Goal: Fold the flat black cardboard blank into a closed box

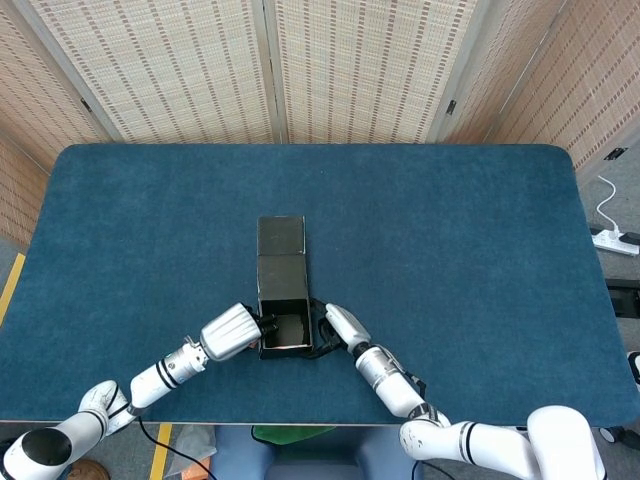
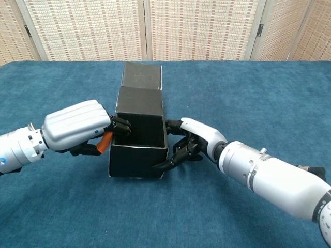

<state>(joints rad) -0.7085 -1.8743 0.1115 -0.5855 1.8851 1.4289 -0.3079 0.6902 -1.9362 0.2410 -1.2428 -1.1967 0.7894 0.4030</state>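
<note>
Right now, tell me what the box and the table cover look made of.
Box: thin black cardboard, matte with slight sheen, pale cut edges showing. Table cover: dark teal fabric, probably felt or low-pile carpet; its surface looks fuzzy and mottled.

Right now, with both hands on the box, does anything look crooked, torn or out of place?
Nothing stands out. The black box sits square on the blue table, its walls upright and its lid flap still open behind. The left hand and right hand hold opposite sides. No tears show.

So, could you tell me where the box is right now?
The box sits near the table's front edge, left of centre in the head view, between the left hand and right hand.
</note>
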